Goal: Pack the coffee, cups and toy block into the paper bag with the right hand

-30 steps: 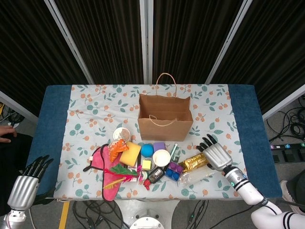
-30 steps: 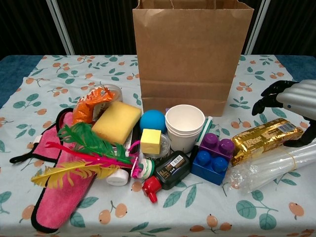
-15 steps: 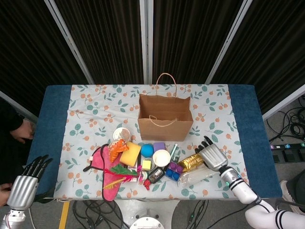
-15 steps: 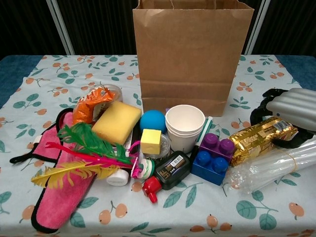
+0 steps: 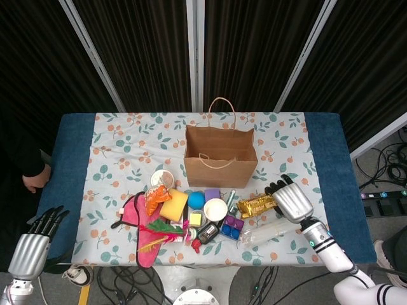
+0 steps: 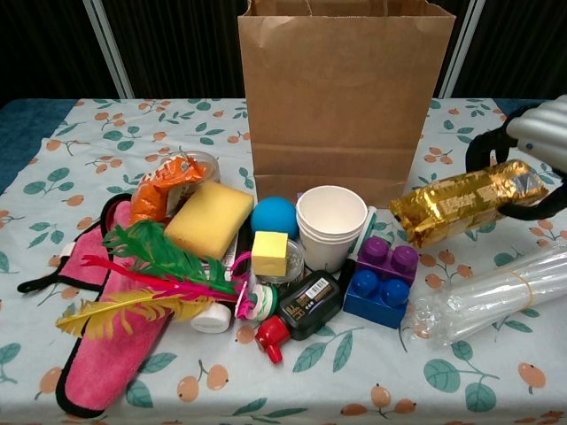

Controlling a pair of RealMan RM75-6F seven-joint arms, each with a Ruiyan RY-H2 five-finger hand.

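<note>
Gripping the gold coffee pack (image 6: 468, 202), the right hand (image 5: 291, 201) has raised it off the tablecloth (image 5: 127, 143) — beside the paper bag (image 6: 341, 97).

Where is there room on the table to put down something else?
Bare cloth lies left of the paper bag, behind the sponge, and right of the bag behind the right hand holding the coffee. The front middle is crowded.

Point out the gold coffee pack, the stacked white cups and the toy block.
gold coffee pack (image 6: 468, 201), chest view, middle of the foil wrapper.
stacked white cups (image 6: 332, 232), chest view, outer wall of the top cup.
toy block (image 6: 379, 292), chest view, blue lower brick's studs.
</note>
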